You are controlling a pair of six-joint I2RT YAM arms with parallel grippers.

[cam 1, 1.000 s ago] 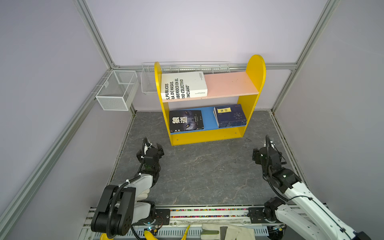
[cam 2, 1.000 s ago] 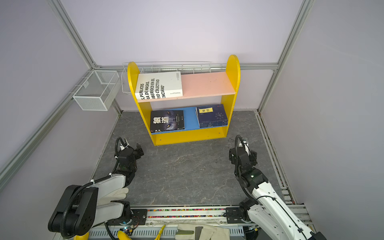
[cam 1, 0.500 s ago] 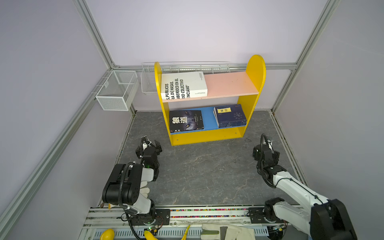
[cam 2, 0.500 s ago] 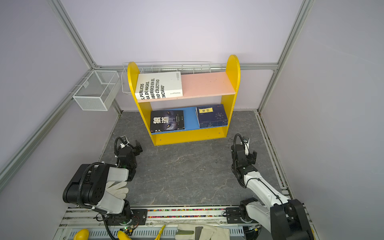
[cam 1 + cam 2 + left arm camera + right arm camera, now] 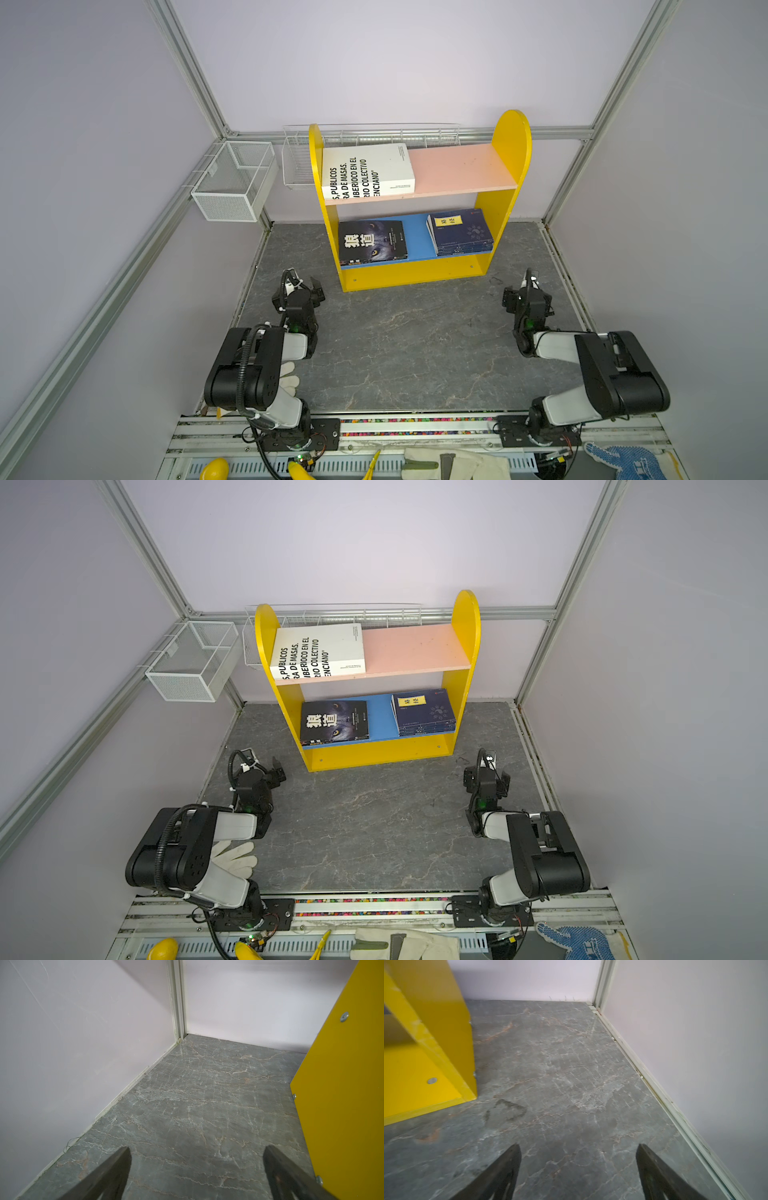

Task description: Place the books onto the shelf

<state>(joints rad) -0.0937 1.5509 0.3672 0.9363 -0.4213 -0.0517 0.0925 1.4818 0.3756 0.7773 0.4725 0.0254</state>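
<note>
The shelf (image 5: 511,137) (image 5: 465,617) stands at the back of the grey floor, with yellow sides, a pink upper board and a blue lower board. A large white book (image 5: 368,172) (image 5: 318,652) lies on the left of the pink board. On the blue board a dark wolf-eye book (image 5: 372,243) (image 5: 334,723) lies at the left and a stack of thin navy books (image 5: 459,232) (image 5: 424,712) at the right. My left gripper (image 5: 305,284) (image 5: 196,1148) and right gripper (image 5: 524,286) (image 5: 578,1145) hover low in front of the shelf's two sides, both open and empty.
White wire-mesh baskets (image 5: 232,183) hang on the left wall and behind the shelf. A white glove (image 5: 289,376) lies under my left arm. More gloves (image 5: 453,465) and yellow objects lie past the front rail. Walls close in on both sides; a yellow shelf panel (image 5: 342,1084) (image 5: 425,1059) shows in each wrist view.
Both arms have folded lower, the right arm more than the left. The grippers stay open near the same spots. The books have not moved.
</note>
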